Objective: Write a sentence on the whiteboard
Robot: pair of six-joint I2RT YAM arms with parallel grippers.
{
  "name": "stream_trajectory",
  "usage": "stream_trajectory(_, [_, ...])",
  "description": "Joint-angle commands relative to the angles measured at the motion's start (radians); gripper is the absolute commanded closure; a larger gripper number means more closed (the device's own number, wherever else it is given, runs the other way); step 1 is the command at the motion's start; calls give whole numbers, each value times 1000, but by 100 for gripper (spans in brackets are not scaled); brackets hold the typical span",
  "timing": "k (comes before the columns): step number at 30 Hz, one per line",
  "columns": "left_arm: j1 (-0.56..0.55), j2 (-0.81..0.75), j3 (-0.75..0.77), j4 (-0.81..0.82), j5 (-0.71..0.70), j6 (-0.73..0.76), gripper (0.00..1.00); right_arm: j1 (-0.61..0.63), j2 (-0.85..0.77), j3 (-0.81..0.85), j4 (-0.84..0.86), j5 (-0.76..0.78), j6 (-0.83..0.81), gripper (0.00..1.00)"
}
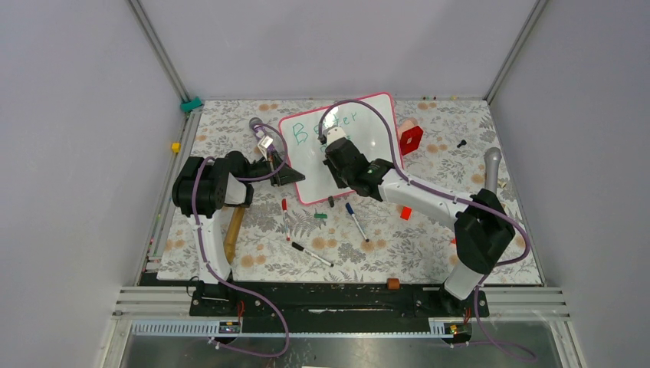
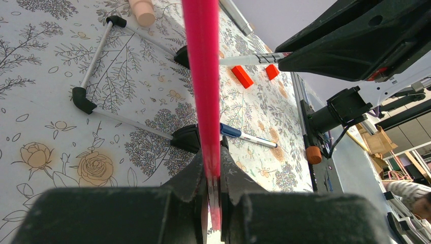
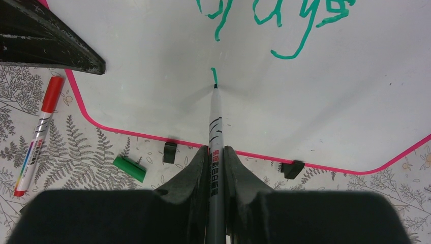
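The whiteboard lies tilted at the table's back centre, white with a pink frame. In the right wrist view it fills the upper part, with two black feet at its near edge. Green writing reads "Better" in the top view, and "days" shows below it. A short green stroke starts a third line. My right gripper is shut on a green marker, whose tip touches the board under that stroke. My left gripper is shut on the board's pink frame at its left edge.
A red marker and a green cap lie just before the board. A blue marker and a black marker lie nearer. A red block stands right of the board. A wooden-handled tool lies left.
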Motion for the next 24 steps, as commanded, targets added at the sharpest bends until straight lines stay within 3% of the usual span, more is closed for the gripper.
stream_trajectory(1, [-21,28,-5,45,135,87,100,10,17,50,-29,-12,5,100])
stream_trajectory(24, [-21,27,-6,46,135,85,100,10,48,127,-45,35,-14,100])
